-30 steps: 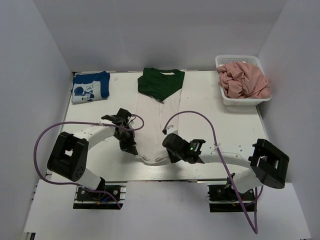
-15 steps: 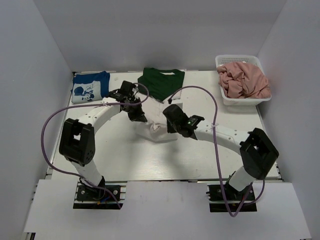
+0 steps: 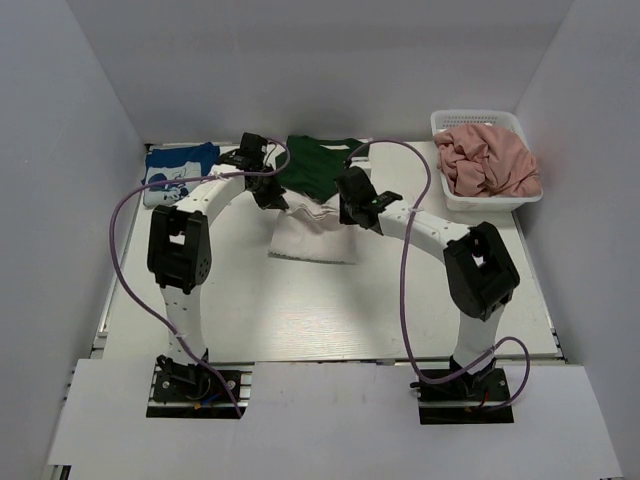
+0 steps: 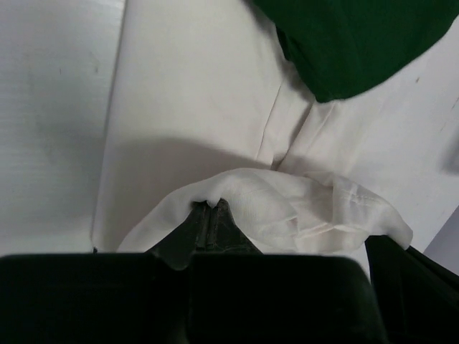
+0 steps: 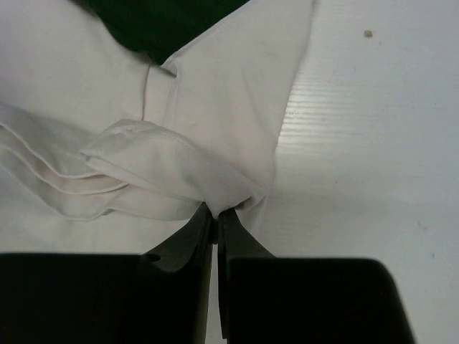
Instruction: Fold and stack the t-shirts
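Observation:
A t-shirt with a green top (image 3: 322, 165) and a white body (image 3: 312, 238) lies at the table's far middle, its white lower half doubled up toward the green part. My left gripper (image 3: 272, 196) is shut on the white hem (image 4: 237, 193) at the fold's left corner. My right gripper (image 3: 350, 212) is shut on the white hem (image 5: 179, 186) at the right corner. Both hold the hem just below the green part, which also shows in the left wrist view (image 4: 358, 43). A folded blue printed t-shirt (image 3: 180, 172) lies at the far left.
A white basket (image 3: 443, 122) with crumpled pink shirts (image 3: 488, 160) stands at the far right. White walls close in the table on the left, back and right. Purple cables loop from both arms over the table.
Both grippers have carried the shirt's white hem from the near side up the table toward the green top, folding the white body over itself. Both arms now reach far out.

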Controlling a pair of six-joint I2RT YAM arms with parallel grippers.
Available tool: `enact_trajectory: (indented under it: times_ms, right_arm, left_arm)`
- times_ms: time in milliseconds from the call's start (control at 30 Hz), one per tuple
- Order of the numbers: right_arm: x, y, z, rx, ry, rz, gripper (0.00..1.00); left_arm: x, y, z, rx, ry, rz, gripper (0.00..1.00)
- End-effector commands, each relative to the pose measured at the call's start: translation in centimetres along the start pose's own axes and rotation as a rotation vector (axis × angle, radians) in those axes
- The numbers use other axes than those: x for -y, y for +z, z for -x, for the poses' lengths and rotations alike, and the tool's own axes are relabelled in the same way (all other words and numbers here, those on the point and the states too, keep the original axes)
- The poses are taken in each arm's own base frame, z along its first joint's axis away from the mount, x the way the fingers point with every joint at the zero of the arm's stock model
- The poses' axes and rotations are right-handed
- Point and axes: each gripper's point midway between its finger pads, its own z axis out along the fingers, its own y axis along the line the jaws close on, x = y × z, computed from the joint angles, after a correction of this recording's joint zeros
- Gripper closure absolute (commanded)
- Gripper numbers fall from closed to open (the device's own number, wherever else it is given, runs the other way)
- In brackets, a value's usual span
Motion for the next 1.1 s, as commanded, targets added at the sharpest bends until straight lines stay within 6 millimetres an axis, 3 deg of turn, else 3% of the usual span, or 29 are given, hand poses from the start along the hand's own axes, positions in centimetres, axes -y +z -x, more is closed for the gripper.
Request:
enact_trajectory:
  times_ms: [0,33,67,133,233,267,300,333,400,433,467,500,600,633,700,733,767,800,833,867,900,933,1000,1067]
  right_arm:
    - [0.0,1.2,2.7,0.045,0.003,0.009,1.00]
    - [0.2,1.5,3.7,0.063,0.013,0.007,1.00]
    - [0.4,2.6,3.1,0.045,0.010,-0.002,1.00]
    - [0.9,3.6,3.6,0.045,0.012,-0.013,1.00]
    - [1.4,5.3,3.9,0.039,0.017,-0.018,1.00]
    - [1.4,6.2,3.7,0.039,0.012,-0.016,1.00]
    - [1.8,6.6,3.8,0.039,0.018,-0.018,1.00]
    - [1.7,6.7,4.4,0.049,0.022,-0.013,0.87]
    - [2.0,7.4,4.5,0.042,0.021,-0.012,0.62]
    - [1.6,7.1,5.4,0.058,0.022,-0.001,0.42]
    - [1.8,6.8,5.7,0.058,0.016,-0.003,0.29]
    - [1.8,6.2,6.6,0.076,0.014,0.000,0.13]
    - [1.5,3.9,7.5,0.104,0.008,0.029,0.10]
    - [1.3,3.4,6.4,0.081,-0.003,0.056,0.10]
    - [1.0,1.9,6.3,0.080,0.012,0.090,0.10]
    - [1.2,1.5,3.8,0.025,0.021,0.115,0.10]
    - [1.1,1.1,3.3,0.018,0.041,0.129,0.10]
    - [1.7,0.8,0.5,-0.028,0.047,0.131,0.10]
    - [1.1,-0.3,0.0,-0.042,0.064,0.186,0.10]
    - [0.9,-1.0,0.1,-0.026,0.076,0.210,0.10]
    - [1.2,-1.6,-2.3,-0.066,0.090,0.232,0.10]
    - [0.9,-2.0,-2.9,-0.078,0.093,0.259,0.10]
    - [1.0,-2.3,-5.0,-0.105,0.105,0.283,0.10]
    - [0.4,-2.4,-6.0,-0.129,0.111,0.331,0.10]
  left_arm:
    - [1.4,-0.5,3.6,0.101,-0.001,-0.015,1.00]
    - [1.4,-0.2,4.0,0.108,-0.001,-0.009,1.00]
    - [2.1,-0.2,4.8,0.124,0.003,-0.022,1.00]
    - [0.9,1.4,5.4,0.123,0.000,0.014,1.00]
    - [1.3,2.1,6.1,0.133,0.003,0.006,1.00]
    - [0.5,3.1,5.9,0.123,-0.002,0.029,1.00]
    - [0.6,2.9,6.8,0.140,-0.007,0.022,1.00]
    - [0.5,3.2,7.1,0.148,-0.007,0.031,0.98]
    - [0.6,3.1,8.2,0.170,-0.012,0.022,0.70]
    - [0.2,3.0,8.8,0.174,-0.022,0.027,0.26]
    - [0.5,2.4,9.4,0.193,-0.021,0.030,0.04]
    - [0.2,2.1,10.2,0.214,-0.028,0.039,0.00]
    - [0.6,-0.8,10.4,0.256,-0.016,0.044,0.00]
    - [0.7,-1.4,10.3,0.266,-0.014,0.037,0.00]
    - [-0.1,-3.2,8.5,0.262,-0.006,0.041,0.00]
    - [-1.8,-2.4,6.5,0.226,-0.013,0.068,0.00]
    - [-1.1,-4.2,5.7,0.247,0.001,0.045,0.00]
    - [-1.7,-4.4,4.8,0.243,0.000,0.048,0.00]
    - [-3.3,-3.3,2.4,0.207,0.003,0.078,0.00]
    - [-3.7,-3.5,1.5,0.196,0.003,0.070,0.00]
    - [-3.8,-4.0,0.8,0.193,0.015,0.058,0.00]
    - [-5.1,-3.1,-0.9,0.156,0.011,0.066,0.00]
    - [-6.6,-2.3,-2.8,0.107,0.012,0.093,0.00]
    - [-6.5,-1.6,-3.9,0.071,0.028,0.076,0.00]
